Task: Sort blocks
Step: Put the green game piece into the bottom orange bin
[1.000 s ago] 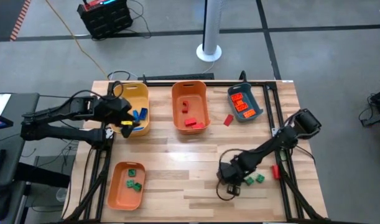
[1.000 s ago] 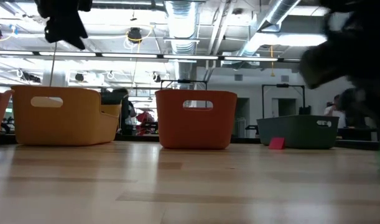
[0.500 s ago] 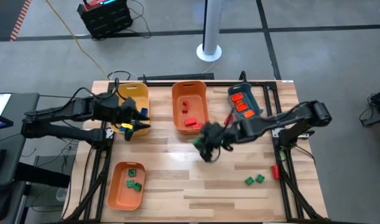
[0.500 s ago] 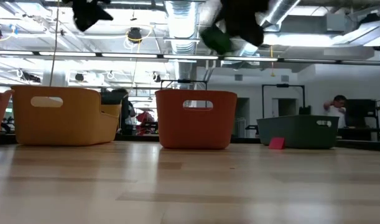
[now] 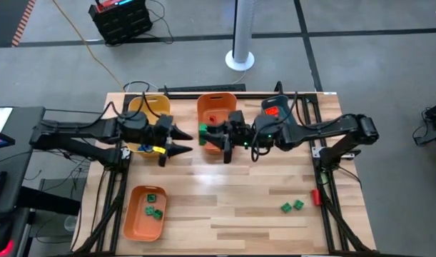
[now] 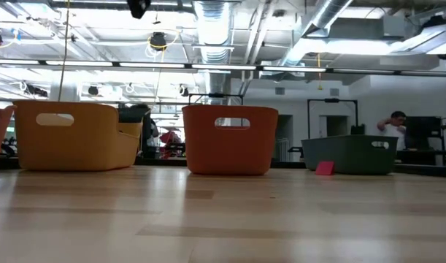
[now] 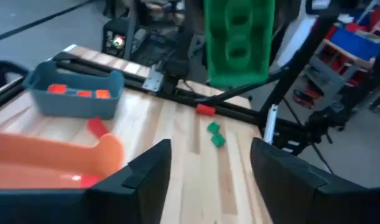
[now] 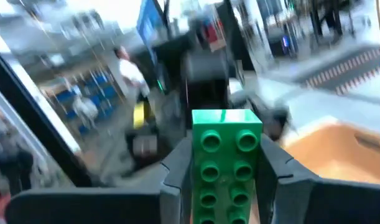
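Green block [image 8: 226, 165] held, seemingly level, by right end effector [image 5: 205, 134].

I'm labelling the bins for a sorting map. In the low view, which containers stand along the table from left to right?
Yellow bin → orange bin → teal bin, with a small red block lying at the teal bin's front.

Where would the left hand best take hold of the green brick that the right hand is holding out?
On the free end of the green brick, pinching its smooth side faces. The right hand covers the other end, and the open left hand already faces that free end.
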`<state>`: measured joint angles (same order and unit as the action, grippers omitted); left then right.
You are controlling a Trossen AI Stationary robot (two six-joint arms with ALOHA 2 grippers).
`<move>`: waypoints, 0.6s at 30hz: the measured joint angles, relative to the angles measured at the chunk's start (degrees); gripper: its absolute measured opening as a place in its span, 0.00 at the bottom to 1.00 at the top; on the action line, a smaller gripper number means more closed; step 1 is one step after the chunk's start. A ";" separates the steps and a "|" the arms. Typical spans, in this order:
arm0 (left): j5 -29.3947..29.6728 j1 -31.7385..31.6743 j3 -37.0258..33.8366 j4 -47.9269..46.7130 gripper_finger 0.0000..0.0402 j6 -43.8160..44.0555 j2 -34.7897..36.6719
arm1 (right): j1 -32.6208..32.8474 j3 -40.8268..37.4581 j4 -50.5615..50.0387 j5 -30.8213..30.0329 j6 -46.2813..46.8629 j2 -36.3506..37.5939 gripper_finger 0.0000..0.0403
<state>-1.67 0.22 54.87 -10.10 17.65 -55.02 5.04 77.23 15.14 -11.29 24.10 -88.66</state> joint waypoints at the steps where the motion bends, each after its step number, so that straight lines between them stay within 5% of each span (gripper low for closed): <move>1: -0.03 0.24 0.00 1.25 0.55 0.03 -0.72 | -0.04 0.53 1.61 0.02 -0.23 -0.56 0.27; 8: -0.02 1.24 0.02 8.98 0.70 1.41 -5.11 | -0.04 3.83 1.42 0.00 -2.10 -4.00 0.27; 18: 0.57 1.23 0.02 13.88 0.72 4.66 -5.95 | 0.16 5.89 -2.07 0.11 -2.15 -6.41 0.27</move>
<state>-1.10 1.45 54.89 3.78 22.31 -60.98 5.20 83.12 13.06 -11.18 21.96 -95.07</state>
